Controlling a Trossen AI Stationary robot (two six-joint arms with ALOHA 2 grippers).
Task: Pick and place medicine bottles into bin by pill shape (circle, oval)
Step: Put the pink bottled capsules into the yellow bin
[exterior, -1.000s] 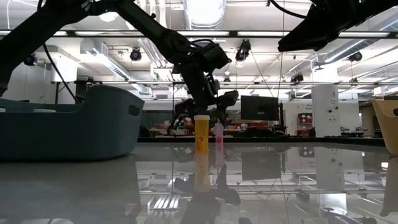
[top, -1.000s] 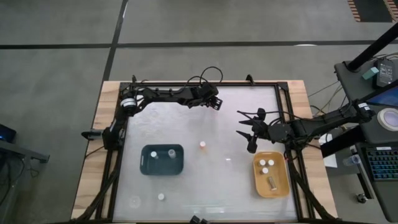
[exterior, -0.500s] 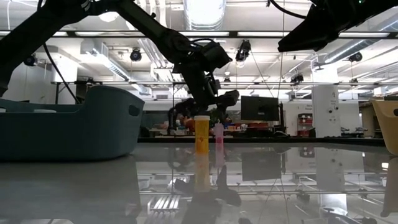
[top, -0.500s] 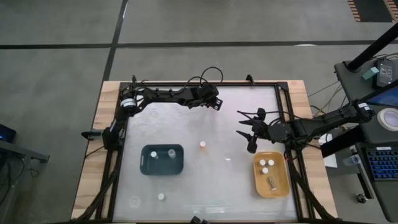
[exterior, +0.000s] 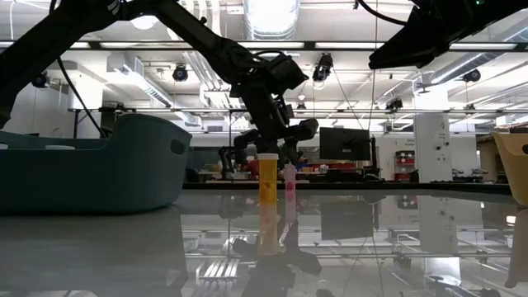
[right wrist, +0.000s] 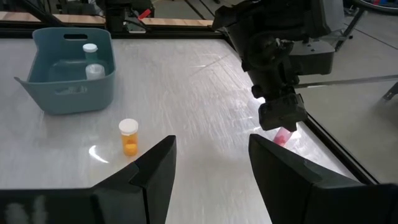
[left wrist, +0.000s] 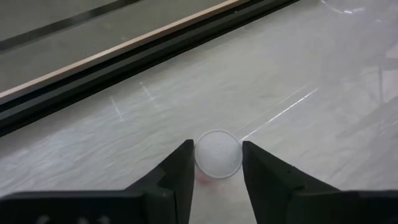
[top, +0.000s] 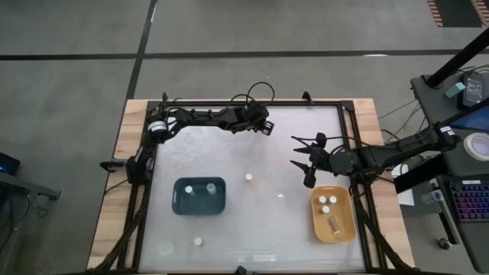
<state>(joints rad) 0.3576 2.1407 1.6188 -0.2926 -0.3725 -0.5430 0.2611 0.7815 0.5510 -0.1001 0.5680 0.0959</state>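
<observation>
Left gripper (left wrist: pixel 216 177) is down at the far edge of the table, fingers (left wrist: pixel 180 177) set on either side of 1 pink bottle (left wrist: pixel 217 155) with a white cap. Both fingers sit right against the cap, but a firm pinch can't be confirmed from here. The bottle stands upright on the table surface; the low view shows it (exterior: pixel 289 177) under the gripper.

Right gripper (top: pixel 306 159) hovers over the right part of the table, just beyond the yellow-orange bin (top: pixel 333 215), fingers spread with nothing between them.

Bottle count, high view:
- 1 pink one at the left gripper.
- 1 orange bottle (top: pixel 249 178) standing alone mid-table, between the 2 bins, white cap up.
- 2 bottles in the teal bin (top: pixel 199 195); the right wrist view shows them (right wrist: pixel 91 53) upright, one behind the other.
- 4 in the yellow-orange bin: 3 showing white caps, 1 lying on its side (top: pixel 334 224).
- 1 white-capped bottle (top: pixel 198 241) loose near the front edge, below the teal bin.

Total seen: 9 bottles, 2 bins, 2 arms.
</observation>
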